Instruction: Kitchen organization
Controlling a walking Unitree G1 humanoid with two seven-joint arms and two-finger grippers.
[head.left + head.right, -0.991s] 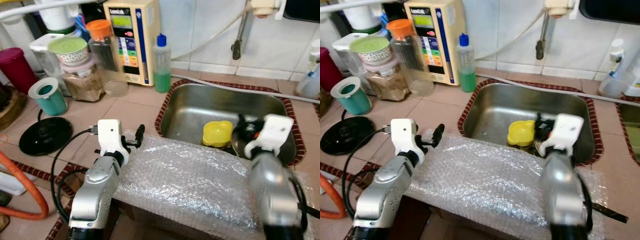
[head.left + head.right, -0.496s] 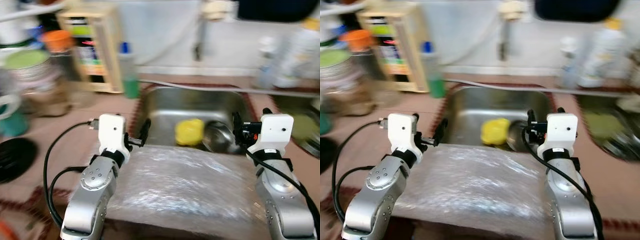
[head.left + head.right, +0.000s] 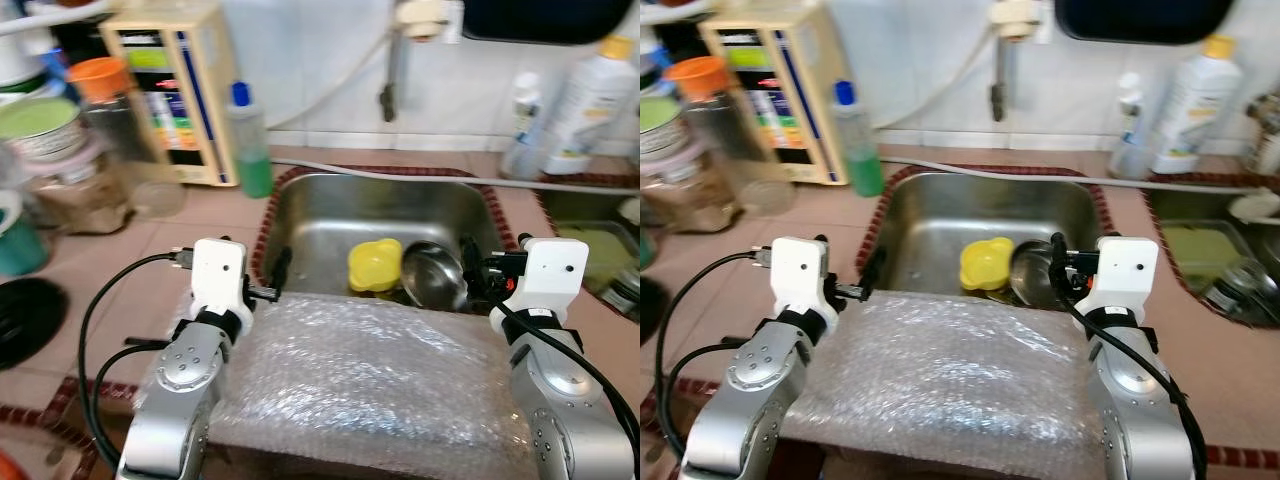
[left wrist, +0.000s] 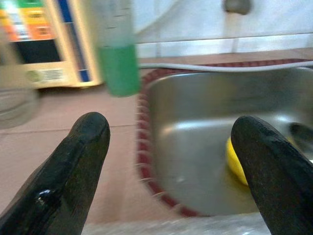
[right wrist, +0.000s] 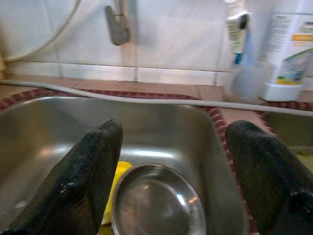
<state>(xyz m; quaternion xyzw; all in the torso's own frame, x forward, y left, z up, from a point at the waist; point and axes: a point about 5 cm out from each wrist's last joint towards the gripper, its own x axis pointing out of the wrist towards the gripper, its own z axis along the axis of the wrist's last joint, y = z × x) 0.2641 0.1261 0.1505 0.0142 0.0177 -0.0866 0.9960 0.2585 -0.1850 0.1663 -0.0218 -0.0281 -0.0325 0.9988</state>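
A steel sink holds a yellow cup and a steel bowl side by side. A sheet of bubble wrap covers the counter in front of the sink. My left gripper hovers at the sink's front left rim, open, with nothing between its fingers. At the front right rim my right gripper is open above the steel bowl, its fingers empty. The yellow cup peeks out beside the bowl.
A green soap bottle and a cream appliance stand left of the sink, with jars beyond. A tap hangs over the sink. White bottles and a second basin sit at the right.
The camera has swung to the right and the blur has eased. My right gripper has come up from over the sink's bowl to the front rim. Both grippers stay open.
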